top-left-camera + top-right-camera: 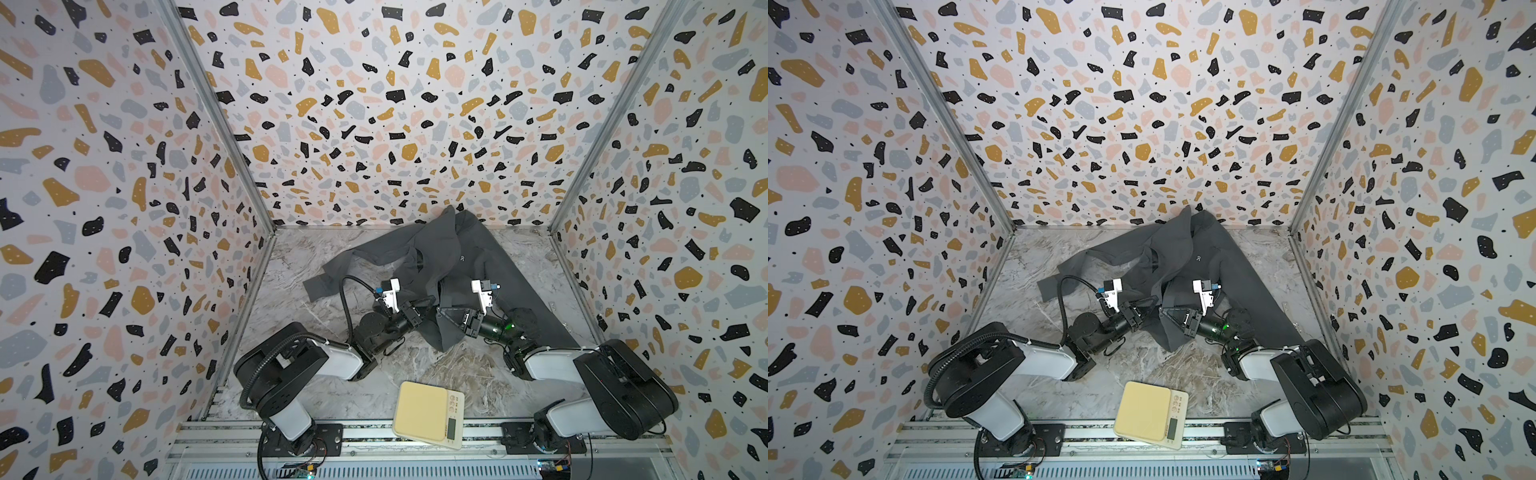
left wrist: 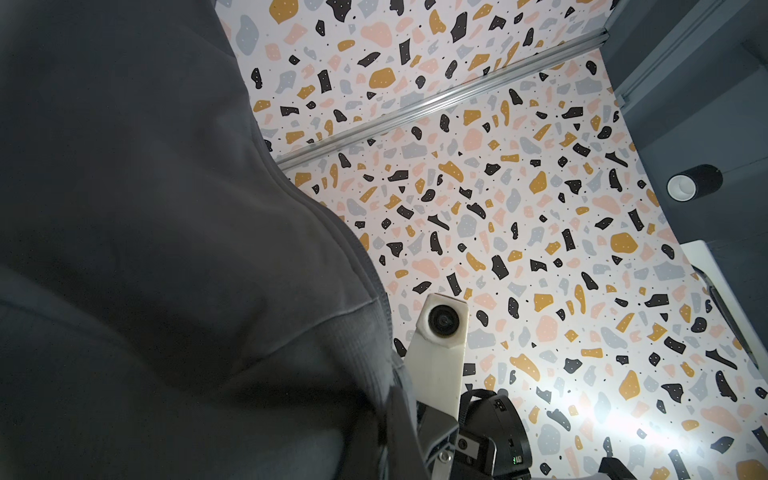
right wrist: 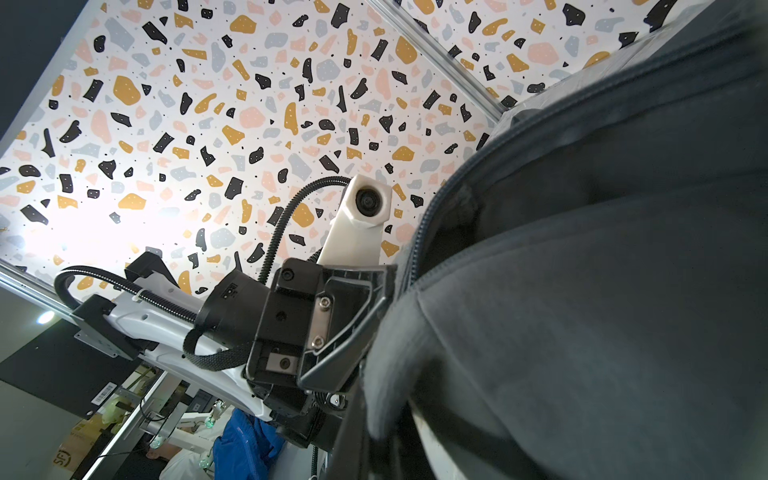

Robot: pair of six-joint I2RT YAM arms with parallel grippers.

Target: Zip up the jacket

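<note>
The dark grey jacket (image 1: 461, 257) lies crumpled on the marble table, one sleeve spread left and the other running toward the near right. Its small white logo (image 1: 462, 259) faces up. My left gripper (image 1: 429, 302) and right gripper (image 1: 443, 311) meet tip to tip at the jacket's near edge, each shut on a fold of fabric that hangs down below them. In the left wrist view the jacket (image 2: 166, 249) fills one side, pinched in the left gripper (image 2: 401, 436). In the right wrist view a line of zip teeth (image 3: 419, 245) runs along the cloth edge beside the right gripper (image 3: 365, 432).
A cream kitchen scale (image 1: 428, 415) sits at the table's front edge between the two arm bases. Terrazzo-patterned walls close in the table on three sides. Bare marble (image 1: 299, 266) shows to the left of the jacket.
</note>
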